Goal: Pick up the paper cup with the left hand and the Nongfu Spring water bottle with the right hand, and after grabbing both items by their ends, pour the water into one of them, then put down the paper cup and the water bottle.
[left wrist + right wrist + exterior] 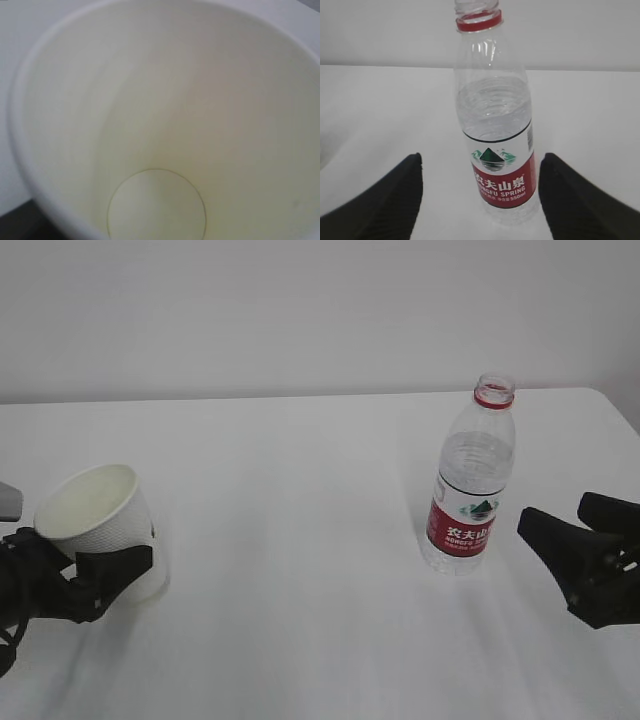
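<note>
currently left: black two-finger left hand (pixel 75 575) gripping tilted white paper cup (pixel 100 530) at lower side, mouth up-left. mid-right: uncapped clear ribbed water bottle (pixel 470 480) upright on white table (pixel 300 540). far right: black right hand (pixel 570 540) spread, just beside bottle, not touching.

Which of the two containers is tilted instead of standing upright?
The white tapered paper cup, on the left, leans with its mouth open. The clear ribbed plastic bottle stands upright.

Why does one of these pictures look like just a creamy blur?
The left wrist view sits nearly inside the paper cup, soft and out of focus; the right wrist view shows the bottle fairly sharp; the exterior view is evenly lit, with faint shadows.
</note>
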{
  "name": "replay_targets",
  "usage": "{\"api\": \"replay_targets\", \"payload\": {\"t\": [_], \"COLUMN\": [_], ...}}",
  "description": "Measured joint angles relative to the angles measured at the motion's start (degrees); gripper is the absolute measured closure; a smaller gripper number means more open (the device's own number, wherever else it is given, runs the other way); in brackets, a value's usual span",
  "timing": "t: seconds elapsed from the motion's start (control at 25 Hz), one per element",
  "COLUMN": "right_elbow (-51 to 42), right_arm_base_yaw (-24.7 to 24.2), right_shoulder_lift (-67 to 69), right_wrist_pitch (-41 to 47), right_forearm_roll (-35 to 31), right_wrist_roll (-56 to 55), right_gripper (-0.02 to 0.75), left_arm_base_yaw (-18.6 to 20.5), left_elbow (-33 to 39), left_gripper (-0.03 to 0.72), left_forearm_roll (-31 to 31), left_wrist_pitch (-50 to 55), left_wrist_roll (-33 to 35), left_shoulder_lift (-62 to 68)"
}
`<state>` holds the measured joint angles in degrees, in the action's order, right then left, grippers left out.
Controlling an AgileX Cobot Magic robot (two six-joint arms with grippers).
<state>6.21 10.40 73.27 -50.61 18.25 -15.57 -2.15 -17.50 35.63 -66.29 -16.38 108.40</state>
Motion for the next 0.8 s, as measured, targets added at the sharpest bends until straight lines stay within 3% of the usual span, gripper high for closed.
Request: {"api": "replay_targets", "payload": {"t": [0.48, 0.8], "right_elbow": [0.0, 0.0], "right_arm_base_yaw": [0.0, 0.0], "right_shoulder_lift": [0.0, 0.0], "right_wrist_pitch": [1.5, 2.6], "right_forearm_roll": [-0.9, -1.0], "right_wrist_roll": [0.4, 0.4], "right_gripper": [0.186, 0.186], "left_arm_base_yaw": [0.0, 0.0], "left_elbow": [0.2, 0.2], "left_gripper": [0.102, 0.118], "left_forearm_roll": [16.1, 20.6], "left_wrist_pitch": [0.1, 0.2], "left_wrist_roll": [-6.0, -7.6], "left_shoulder_lift": [-3.2, -3.3]}}
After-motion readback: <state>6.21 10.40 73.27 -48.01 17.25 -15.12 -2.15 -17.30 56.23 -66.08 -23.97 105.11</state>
